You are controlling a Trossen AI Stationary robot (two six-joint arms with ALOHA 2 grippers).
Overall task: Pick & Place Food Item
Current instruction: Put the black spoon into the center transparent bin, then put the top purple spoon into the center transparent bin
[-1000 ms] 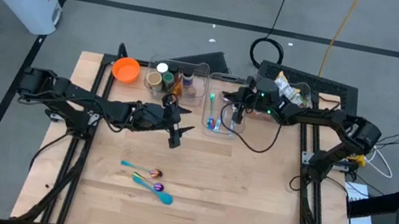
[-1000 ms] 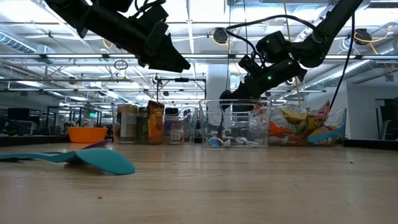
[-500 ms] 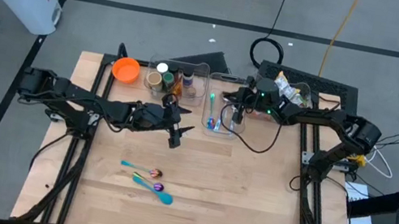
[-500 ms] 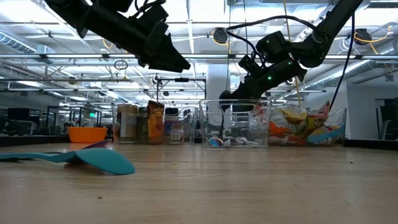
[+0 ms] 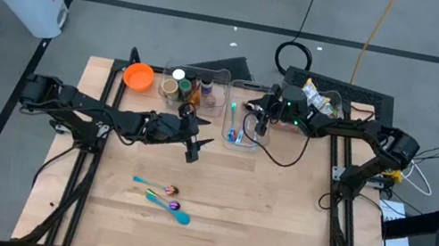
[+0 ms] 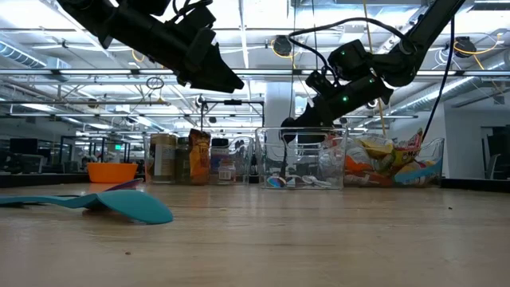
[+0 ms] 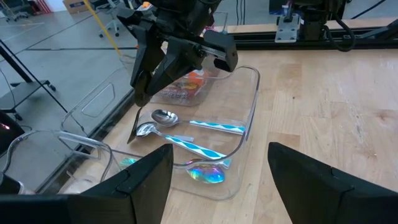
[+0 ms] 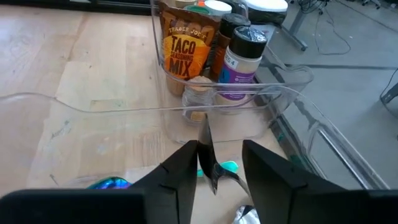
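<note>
An orange bowl (image 5: 138, 77) was recorded at the far left of the counter (image 5: 276, 214). The left end effector (image 5: 195, 145) was held open and empty above mid-counter. Two teal spoons (image 5: 163, 197) were noted lying nearer, apart from it. A seasoning bin (image 8: 217, 74) with a taco mix packet (image 8: 185, 42) stood far centre. The right end effector (image 8: 210, 163), nearly closed on a spoon handle (image 8: 207, 152), was positioned over the clear utensil bin (image 7: 245, 134). A snack bin (image 6: 390, 163) stood rightmost.

snack bags (image 5: 325, 101) too small to identify.
</note>
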